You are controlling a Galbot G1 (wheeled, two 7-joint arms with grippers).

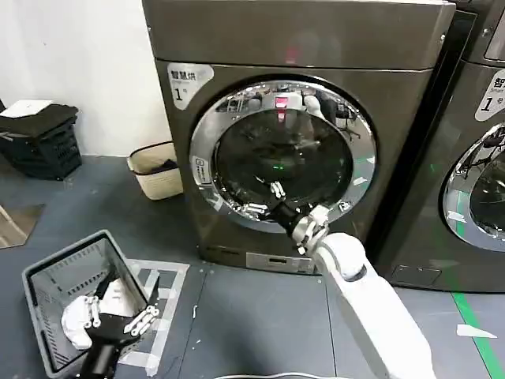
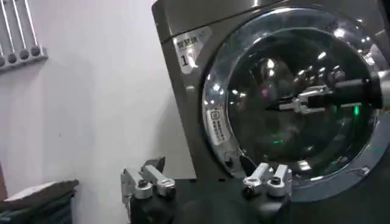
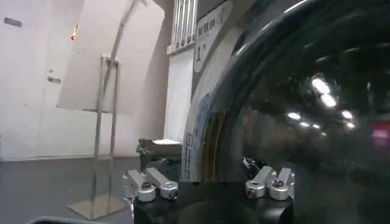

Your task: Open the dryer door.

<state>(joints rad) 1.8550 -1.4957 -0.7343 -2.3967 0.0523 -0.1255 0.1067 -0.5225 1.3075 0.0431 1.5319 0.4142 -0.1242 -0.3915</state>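
Grey floor [image 1: 260, 316] and a white wall [image 1: 87, 71] frame the dryer [image 1: 300, 47] at centre frame. Its door [image 1: 229, 103] sits shut, flush against the front, chrome ring around dark glass. The right gripper [image 1: 264, 201] is at the door's lower part, fingers [image 1: 276, 189] spread wide over the glass and lower ring; contact can't be judged. At lower left the left gripper [image 1: 118, 316] hangs over a grey basket [image 1: 47, 276], fingers apart, gripping nothing.
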